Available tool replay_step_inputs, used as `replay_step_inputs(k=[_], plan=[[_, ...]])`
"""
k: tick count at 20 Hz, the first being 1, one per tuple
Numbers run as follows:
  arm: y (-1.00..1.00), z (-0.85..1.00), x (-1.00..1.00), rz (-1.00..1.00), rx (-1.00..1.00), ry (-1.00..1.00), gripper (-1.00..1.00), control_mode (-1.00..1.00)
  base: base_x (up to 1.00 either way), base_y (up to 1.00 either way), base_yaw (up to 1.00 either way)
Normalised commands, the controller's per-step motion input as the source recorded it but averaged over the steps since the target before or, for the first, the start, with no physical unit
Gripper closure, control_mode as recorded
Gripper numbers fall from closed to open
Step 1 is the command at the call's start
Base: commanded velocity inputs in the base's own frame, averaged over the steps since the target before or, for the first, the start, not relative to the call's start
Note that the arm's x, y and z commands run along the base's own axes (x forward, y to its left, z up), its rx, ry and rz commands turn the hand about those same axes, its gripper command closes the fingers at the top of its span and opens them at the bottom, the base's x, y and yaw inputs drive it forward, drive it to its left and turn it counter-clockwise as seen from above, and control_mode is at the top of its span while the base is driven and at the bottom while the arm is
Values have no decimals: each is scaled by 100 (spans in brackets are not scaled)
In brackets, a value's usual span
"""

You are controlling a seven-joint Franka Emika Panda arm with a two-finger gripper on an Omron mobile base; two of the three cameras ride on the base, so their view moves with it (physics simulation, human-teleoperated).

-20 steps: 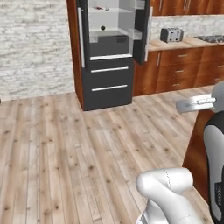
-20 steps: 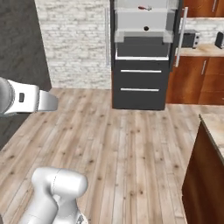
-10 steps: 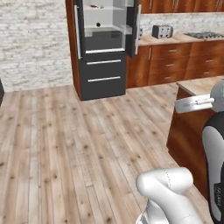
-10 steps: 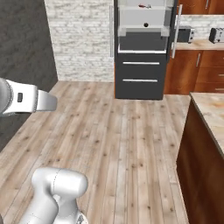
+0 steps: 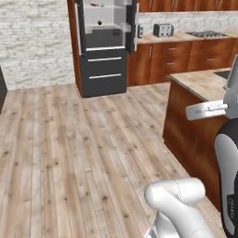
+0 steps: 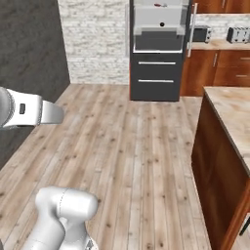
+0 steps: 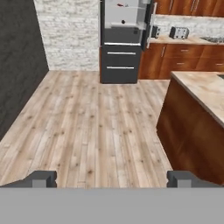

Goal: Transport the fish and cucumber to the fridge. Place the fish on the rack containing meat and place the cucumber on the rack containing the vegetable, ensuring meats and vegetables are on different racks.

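left base view: fridge (image 5: 103,44) far ahead of hand, doors open; red meat (image 5: 94,5) on upper rack, dark round vegetable (image 5: 99,23) on rack below.
right base view: same fridge, wood floor (image 6: 122,146) between, counter (image 6: 233,117) right.
hand view: gripper (image 7: 112,178) spread wide, empty; fingertips (image 7: 43,178) low. fish, cucumber location cannot tell. fish likely soft, slippery: grasp mid-body; cucumber firm: grasp across middle.

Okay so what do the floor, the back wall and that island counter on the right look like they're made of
The pale plank floor looks like matte wood or laminate, with visible grain and knots. The light grey back wall reads as rough stacked stone, in uneven horizontal courses. The red-brown island seems to be glossy stained wood, and its beige speckled top looks like polished stone, though a render leaves that open.
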Motion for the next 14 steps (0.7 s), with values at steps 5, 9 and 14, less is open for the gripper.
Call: replay_step_inputs(k=[5,9,14], plan=[[0,0,0,0,0,0,-100,100,-96,-54,0],[0,0,0,0,0,0,-100,100,-8,-100,0],[0,0,0,0,0,0,-100,100,-1,-100,0]])
